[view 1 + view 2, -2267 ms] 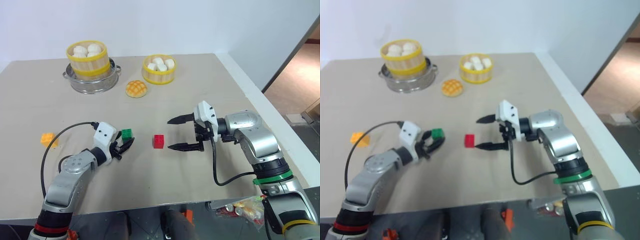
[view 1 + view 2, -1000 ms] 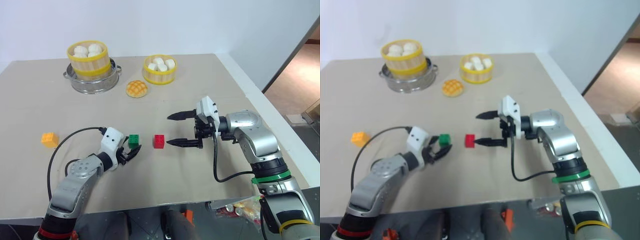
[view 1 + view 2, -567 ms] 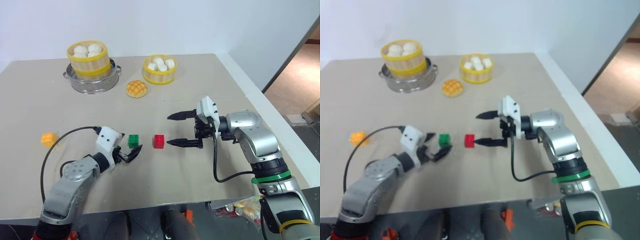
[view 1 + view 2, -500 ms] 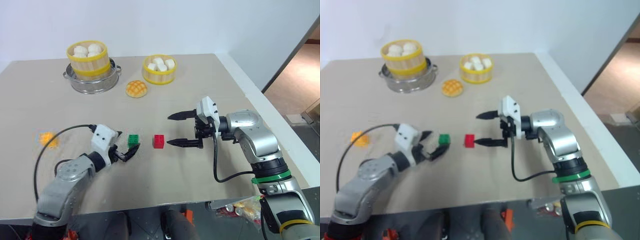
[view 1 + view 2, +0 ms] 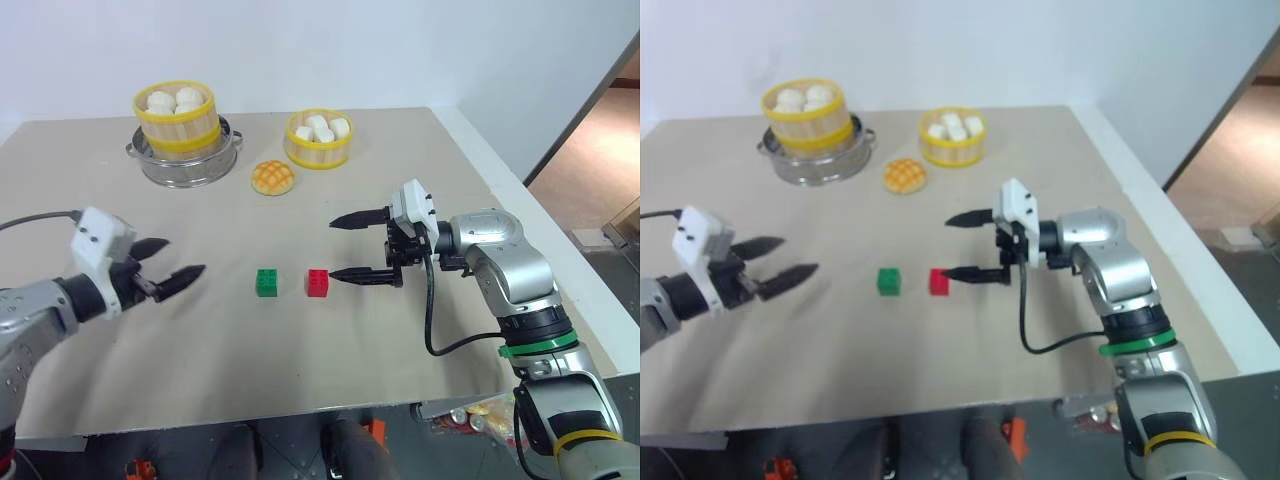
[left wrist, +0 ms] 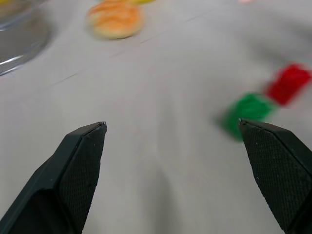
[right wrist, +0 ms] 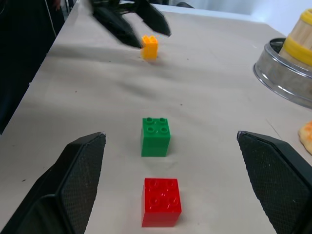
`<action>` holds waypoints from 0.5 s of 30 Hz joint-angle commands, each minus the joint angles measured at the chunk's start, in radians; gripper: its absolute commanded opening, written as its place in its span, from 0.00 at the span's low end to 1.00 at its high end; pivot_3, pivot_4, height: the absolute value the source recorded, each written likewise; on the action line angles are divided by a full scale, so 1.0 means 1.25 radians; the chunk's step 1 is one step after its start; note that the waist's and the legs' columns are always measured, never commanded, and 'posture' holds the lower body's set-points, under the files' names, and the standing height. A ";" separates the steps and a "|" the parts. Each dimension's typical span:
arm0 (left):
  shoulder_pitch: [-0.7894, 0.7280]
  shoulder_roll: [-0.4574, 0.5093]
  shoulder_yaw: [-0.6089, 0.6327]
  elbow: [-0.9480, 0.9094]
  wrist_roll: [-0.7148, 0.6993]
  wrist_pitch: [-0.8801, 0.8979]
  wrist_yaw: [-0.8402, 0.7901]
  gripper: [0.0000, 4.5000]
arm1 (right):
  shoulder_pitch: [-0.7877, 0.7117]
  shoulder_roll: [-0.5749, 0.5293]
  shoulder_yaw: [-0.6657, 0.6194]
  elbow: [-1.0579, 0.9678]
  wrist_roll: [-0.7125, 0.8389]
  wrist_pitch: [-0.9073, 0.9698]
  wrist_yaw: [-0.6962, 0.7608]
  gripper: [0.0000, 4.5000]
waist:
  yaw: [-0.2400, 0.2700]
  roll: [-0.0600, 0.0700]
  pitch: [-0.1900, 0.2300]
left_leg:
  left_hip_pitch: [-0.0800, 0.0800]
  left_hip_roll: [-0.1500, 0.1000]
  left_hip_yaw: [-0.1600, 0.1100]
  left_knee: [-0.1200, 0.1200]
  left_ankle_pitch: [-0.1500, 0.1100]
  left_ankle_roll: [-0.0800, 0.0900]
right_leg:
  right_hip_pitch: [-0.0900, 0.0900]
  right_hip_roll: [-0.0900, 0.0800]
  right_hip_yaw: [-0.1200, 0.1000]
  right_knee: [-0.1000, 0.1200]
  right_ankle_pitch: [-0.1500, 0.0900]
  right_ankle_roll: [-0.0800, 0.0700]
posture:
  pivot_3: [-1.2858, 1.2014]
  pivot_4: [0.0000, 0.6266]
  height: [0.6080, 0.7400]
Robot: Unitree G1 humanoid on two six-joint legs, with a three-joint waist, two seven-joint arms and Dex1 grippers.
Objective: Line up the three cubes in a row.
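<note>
- green cube and red cube side by side, red beside right gripper, jaws wide, empty
- left gripper wide, empty, well apart from green
- orange cube beyond it

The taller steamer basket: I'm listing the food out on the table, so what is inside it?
The taller steamer basket, standing in a metal pot, shows white buns at its top. Its wall hides anything below them.
</note>
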 commanded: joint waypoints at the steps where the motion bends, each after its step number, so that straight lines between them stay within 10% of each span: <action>1: -0.034 -0.048 0.068 0.016 0.031 -0.026 0.121 0.99 | -0.024 0.011 -0.004 0.005 -0.006 -0.029 0.001 1.00 | 0.000 0.000 0.000 | 0.000 0.000 0.000 0.000 0.000 0.000 | 0.000 0.000 0.000 0.000 0.000 0.001 | 0.52 0.24 1.00; 8: 0.031 -0.193 0.200 -0.103 -0.043 0.017 0.284 0.99 | -0.010 0.023 0.001 0.006 -0.018 -0.044 0.006 1.00 | 0.001 -0.001 0.000 | -0.001 0.001 0.000 0.000 -0.001 -0.002 | -0.001 0.000 0.000 0.000 0.001 0.005 | 0.52 0.24 1.00; 15: 0.091 -0.183 0.286 -0.039 -0.054 0.016 0.305 0.99 | -0.018 0.035 0.000 0.026 -0.010 -0.042 0.020 1.00 | 0.000 -0.001 0.000 | 0.001 0.001 0.000 0.000 -0.001 -0.002 | 0.001 0.000 -0.001 0.000 0.002 0.003 | 0.52 0.24 1.00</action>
